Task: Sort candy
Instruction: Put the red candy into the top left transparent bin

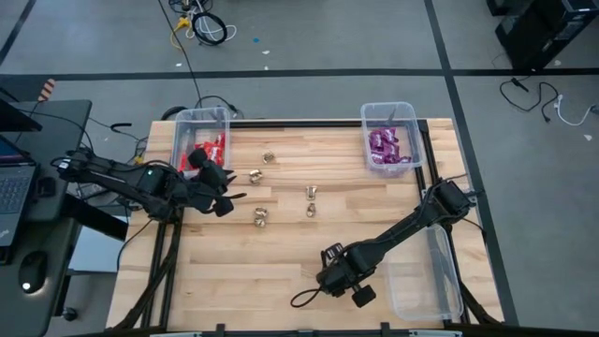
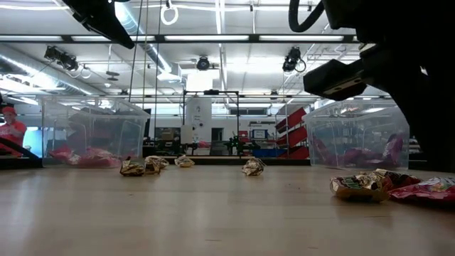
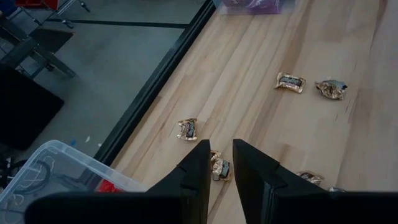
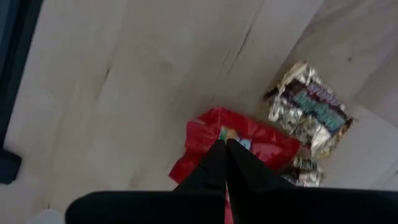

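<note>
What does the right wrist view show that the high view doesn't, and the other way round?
Only the right wrist view: the right gripper shut on a red packet, with a gold piece beside it. Only the high view: the bin of red packets, the bin of purple packets, an empty bin, the left gripper and scattered gold candies. Both: the wooden table and the right arm.

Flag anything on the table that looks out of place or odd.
A red packet lies on the bare wood beside a gold piece near the table's front, far from the left bin that holds the other red ones. The right tool is shut on its edge. Several gold pieces still lie loose mid-table.
</note>
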{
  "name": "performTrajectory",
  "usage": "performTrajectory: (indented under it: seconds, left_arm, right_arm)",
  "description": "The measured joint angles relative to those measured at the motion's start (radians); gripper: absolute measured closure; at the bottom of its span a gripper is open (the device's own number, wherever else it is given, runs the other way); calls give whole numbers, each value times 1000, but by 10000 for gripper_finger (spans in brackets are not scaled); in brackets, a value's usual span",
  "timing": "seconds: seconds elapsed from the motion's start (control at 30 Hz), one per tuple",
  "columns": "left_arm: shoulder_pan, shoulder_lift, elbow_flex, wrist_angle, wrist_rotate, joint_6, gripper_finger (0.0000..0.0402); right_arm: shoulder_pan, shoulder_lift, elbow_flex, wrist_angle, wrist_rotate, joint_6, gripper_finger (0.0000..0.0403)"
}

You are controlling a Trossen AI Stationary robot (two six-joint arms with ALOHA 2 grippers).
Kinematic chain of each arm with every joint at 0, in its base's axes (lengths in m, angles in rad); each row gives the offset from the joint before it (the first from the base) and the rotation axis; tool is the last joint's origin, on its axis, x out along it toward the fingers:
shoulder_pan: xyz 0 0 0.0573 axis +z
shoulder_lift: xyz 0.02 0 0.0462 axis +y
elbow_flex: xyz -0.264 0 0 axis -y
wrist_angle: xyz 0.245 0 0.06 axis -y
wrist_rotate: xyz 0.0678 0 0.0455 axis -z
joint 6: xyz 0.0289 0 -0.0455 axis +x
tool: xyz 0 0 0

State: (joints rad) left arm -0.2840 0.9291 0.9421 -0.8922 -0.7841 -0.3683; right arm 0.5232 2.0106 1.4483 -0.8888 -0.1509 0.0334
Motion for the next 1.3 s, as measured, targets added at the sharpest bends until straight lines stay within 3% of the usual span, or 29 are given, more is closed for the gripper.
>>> performTrajectory:
  seconds: [0.6,0.87,1.0,1.1,1.3]
  left_arm:
    - [0,0,0,-1,0,-2,330]
    - [0,0,0,-5,0,-3,330]
    - [0,0,0,-9,0,-3,330]
    - [0,0,0,-14,0,-5,330]
    - [0,0,0,-18,19,-5,330]
  right_arm:
    - [-2,0,-43,77,11,2,403]
    - [-25,1,-52,98,140,28,403]
    - [-57,2,-10,36,257,79,403]
    - [-80,1,47,-59,286,113,403]
    - [-88,-4,102,-234,106,139,403]
